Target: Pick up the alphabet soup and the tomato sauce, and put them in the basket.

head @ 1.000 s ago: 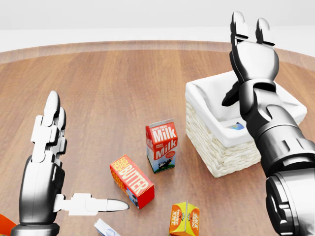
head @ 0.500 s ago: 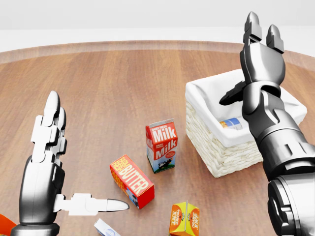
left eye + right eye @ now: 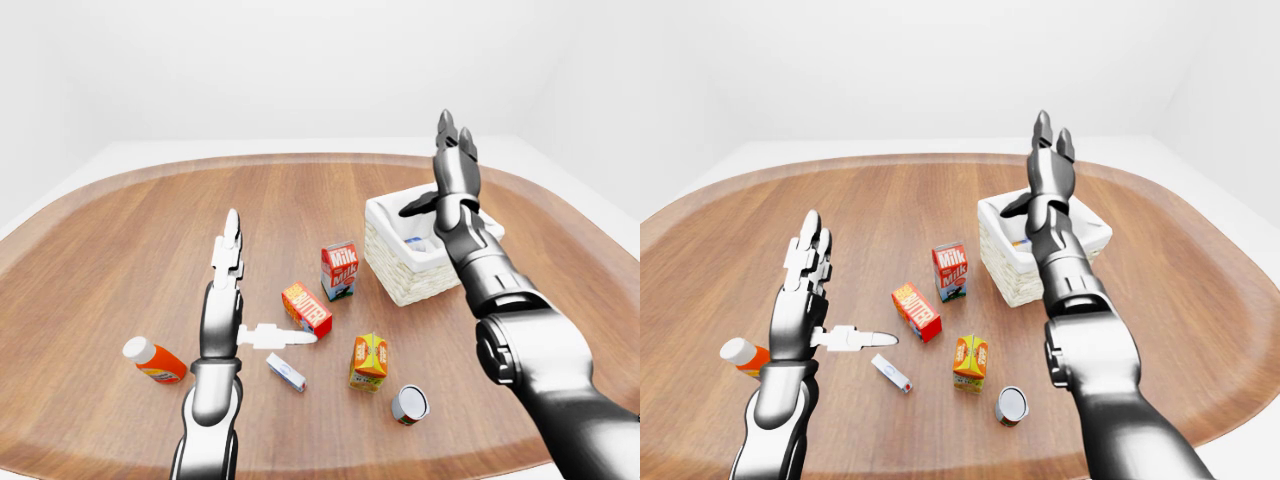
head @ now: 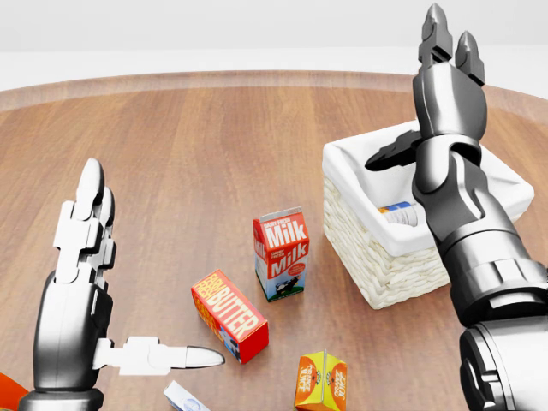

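A white-lined wicker basket [image 4: 377,270] stands at the right of the head view. Inside it lies a can [image 4: 399,212] with a blue and orange label that I cannot read. My right hand [image 4: 419,94] is raised over the basket, open, fingers pointing up, holding nothing. A second can [image 3: 410,404], grey-lidded with a red side, stands on the table near the bottom of the left-eye view, below the basket. My left hand [image 4: 128,282] hovers open at the left, thumb stretched toward the butter box, empty.
Between the hands are a milk carton [image 4: 281,253], a red butter box [image 4: 229,315] and an orange juice carton [image 4: 321,382]. An orange bottle with a white cap [image 3: 153,361] and a small white box [image 3: 286,372] lie near the left arm. The table is flat with a straight wooden edge.
My right hand has shifted a little right and upward over the basket, and more of the can inside now shows. The left hand and the table items have not moved.
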